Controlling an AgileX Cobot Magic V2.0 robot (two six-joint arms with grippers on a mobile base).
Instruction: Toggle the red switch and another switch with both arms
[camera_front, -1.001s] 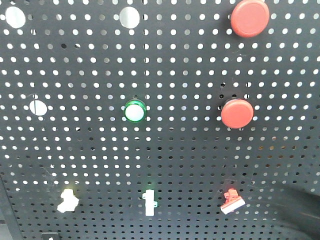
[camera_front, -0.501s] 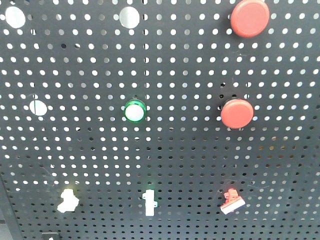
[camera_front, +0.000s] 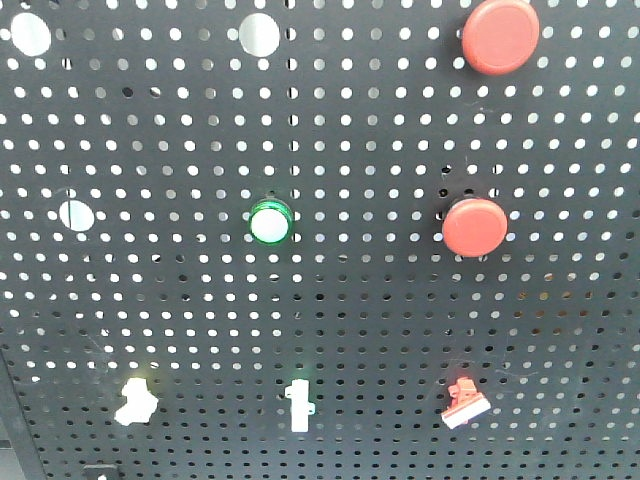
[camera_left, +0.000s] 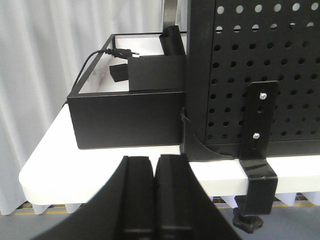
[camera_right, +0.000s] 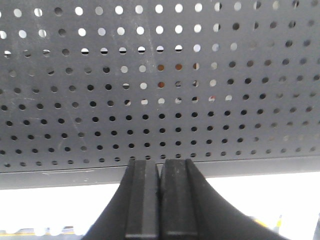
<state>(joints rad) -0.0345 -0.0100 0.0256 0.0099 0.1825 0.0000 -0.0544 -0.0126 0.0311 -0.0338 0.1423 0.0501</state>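
On the black pegboard (camera_front: 330, 300), the red switch (camera_front: 465, 403) sat near the bottom edge toward the right, and the whitish switch (camera_front: 136, 400) near the bottom left, with an upright white toggle (camera_front: 298, 405) between them. The left gripper (camera_left: 155, 195) faced the board's lower corner over the table (camera_left: 60, 165), fingers clenched together, holding nothing. The right gripper (camera_right: 160, 200) faced the board's bottom edge, fingers likewise pressed together.

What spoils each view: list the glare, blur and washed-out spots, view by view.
Front view: backlit holes glow white across the pegboard; the whitish switch is blown out. Left wrist view: the left hand is near and soft. Right wrist view: the right hand is blurred, with an overexposed white strip behind it.
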